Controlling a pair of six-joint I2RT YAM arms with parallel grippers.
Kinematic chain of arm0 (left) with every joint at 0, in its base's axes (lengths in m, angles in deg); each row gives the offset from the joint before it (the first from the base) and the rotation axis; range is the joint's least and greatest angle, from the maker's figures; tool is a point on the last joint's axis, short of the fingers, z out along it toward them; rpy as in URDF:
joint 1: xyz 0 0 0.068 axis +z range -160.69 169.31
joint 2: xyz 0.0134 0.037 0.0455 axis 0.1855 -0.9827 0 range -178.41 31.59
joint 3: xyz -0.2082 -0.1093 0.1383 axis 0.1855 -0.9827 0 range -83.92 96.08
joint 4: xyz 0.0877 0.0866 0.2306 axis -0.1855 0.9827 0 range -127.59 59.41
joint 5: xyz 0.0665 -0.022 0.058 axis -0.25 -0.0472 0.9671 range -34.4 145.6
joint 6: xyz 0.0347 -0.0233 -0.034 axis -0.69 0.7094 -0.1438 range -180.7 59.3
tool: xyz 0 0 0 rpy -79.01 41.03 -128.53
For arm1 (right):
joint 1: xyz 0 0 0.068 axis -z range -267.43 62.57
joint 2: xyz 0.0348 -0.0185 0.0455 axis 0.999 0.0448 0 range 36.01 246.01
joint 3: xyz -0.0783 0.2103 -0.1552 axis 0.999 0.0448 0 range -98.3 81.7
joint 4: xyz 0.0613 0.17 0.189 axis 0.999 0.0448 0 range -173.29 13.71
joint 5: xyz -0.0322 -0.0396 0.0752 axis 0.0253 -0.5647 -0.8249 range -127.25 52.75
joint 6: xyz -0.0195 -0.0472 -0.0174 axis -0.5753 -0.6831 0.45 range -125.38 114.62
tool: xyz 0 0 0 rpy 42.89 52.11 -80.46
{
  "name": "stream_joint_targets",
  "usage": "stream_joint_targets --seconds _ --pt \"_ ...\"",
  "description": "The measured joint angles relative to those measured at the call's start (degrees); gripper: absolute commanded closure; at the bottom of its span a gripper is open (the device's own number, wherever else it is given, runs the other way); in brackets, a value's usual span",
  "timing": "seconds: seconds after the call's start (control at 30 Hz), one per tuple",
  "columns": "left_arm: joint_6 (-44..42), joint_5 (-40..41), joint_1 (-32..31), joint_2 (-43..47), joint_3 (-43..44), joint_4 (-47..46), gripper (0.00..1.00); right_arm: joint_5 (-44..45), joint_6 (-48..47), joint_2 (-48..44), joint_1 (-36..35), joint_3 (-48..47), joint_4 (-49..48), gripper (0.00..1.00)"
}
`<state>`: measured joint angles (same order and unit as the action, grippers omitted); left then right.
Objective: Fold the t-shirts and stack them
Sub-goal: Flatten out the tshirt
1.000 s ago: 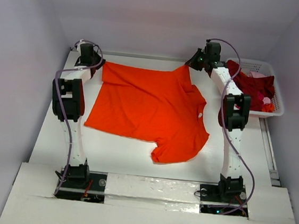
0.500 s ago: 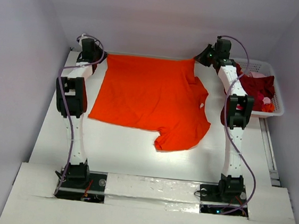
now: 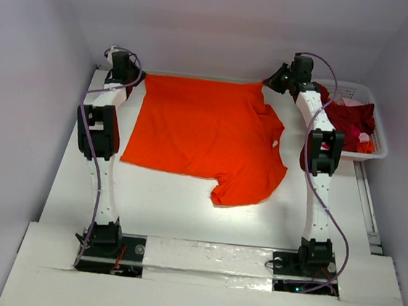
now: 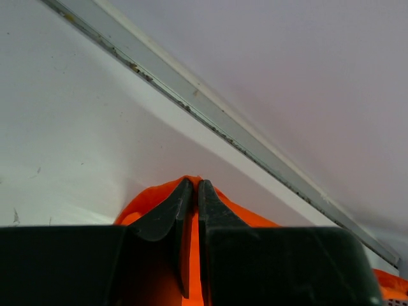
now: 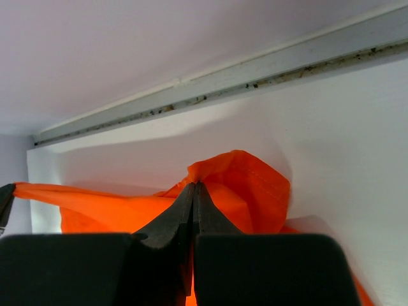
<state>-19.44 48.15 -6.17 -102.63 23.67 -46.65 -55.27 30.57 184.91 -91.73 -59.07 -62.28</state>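
An orange t-shirt lies spread over the far half of the table, its small white neck label at the right and one sleeve reaching toward me. My left gripper is shut on its far left corner. My right gripper is shut on the far right corner, where the cloth bunches above the fingertips. Both hands sit close to the back wall. More t-shirts, dark red and pale pink, are heaped in the basket at the right.
A white lattice basket stands at the table's far right. A metal strip runs along the back wall's foot just beyond both hands. Both arm bases are bolted at the near edge.
Both grippers have carried the shirt's far edge back toward the wall and apart, pulling that edge straight and the cloth flatter. Little has moved in the last half second.
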Motion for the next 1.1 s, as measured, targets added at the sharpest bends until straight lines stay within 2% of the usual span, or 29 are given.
stream_joint_targets --seconds 0.3,0.4,0.5,0.53,0.57,0.6,0.63,0.67,0.7,0.73,0.77,0.93,1.0,1.1 --pt "0.68 2.84 -0.02 -2.49 4.24 3.54 1.0 -0.46 0.96 0.0 0.0 -1.29 -0.07 1.0" --pt "0.81 3.32 0.0 -2.78 4.33 4.46 0.94 -0.61 1.22 0.07 0.0 -1.29 -0.04 1.0" --pt "0.85 3.82 0.0 -2.84 4.33 5.11 0.83 -0.68 1.44 0.07 0.0 -1.29 -0.07 1.0" --pt "0.81 4.28 0.02 -2.84 4.33 5.16 0.76 -0.68 1.44 0.07 0.0 -1.29 -0.04 1.0" --pt "0.79 4.66 0.11 -2.84 4.33 5.18 0.54 -0.63 1.44 0.07 0.0 -1.29 -0.07 1.0" --pt "0.55 4.87 0.24 -2.84 4.33 5.2 0.41 -0.5 1.46 0.07 0.02 -1.31 -0.07 0.95" --pt "0.74 5.14 0.39 -2.84 4.33 5.18 0.24 -0.48 1.6 0.07 0.11 -1.31 -0.07 0.67" --pt "0.48 5.51 0.48 -2.84 4.33 5.25 0.04 -0.44 2.01 0.07 0.13 -1.31 -0.04 0.5" --pt "0.81 6.14 0.52 -2.84 4.33 5.2 0.01 -0.33 2.01 0.07 0.13 -1.31 -0.13 0.35" --pt "0.98 6.64 0.66 -2.84 4.33 5.22 0.01 -0.2 2.05 0.07 0.15 -1.31 -0.22 0.11" --pt "1.05 7.08 0.79 -2.84 4.33 5.16 0.01 -0.07 2.08 0.07 0.15 -1.31 -0.42 0.01" --pt "1.01 8.37 0.85 -2.49 3.5 4.46 0.01 0.68 1.49 0.07 0.2 -1.38 -1.01 0.0" --pt "1.05 8.61 0.85 -0.85 0.52 4.35 0.01 0.9 1.36 0.07 0.2 -1.7 -0.76 0.0" --pt "1.2 8.72 0.85 5.51 -9.35 3.06 0.01 0.9 1.27 0.04 0.2 -2.01 -0.9 0.0"
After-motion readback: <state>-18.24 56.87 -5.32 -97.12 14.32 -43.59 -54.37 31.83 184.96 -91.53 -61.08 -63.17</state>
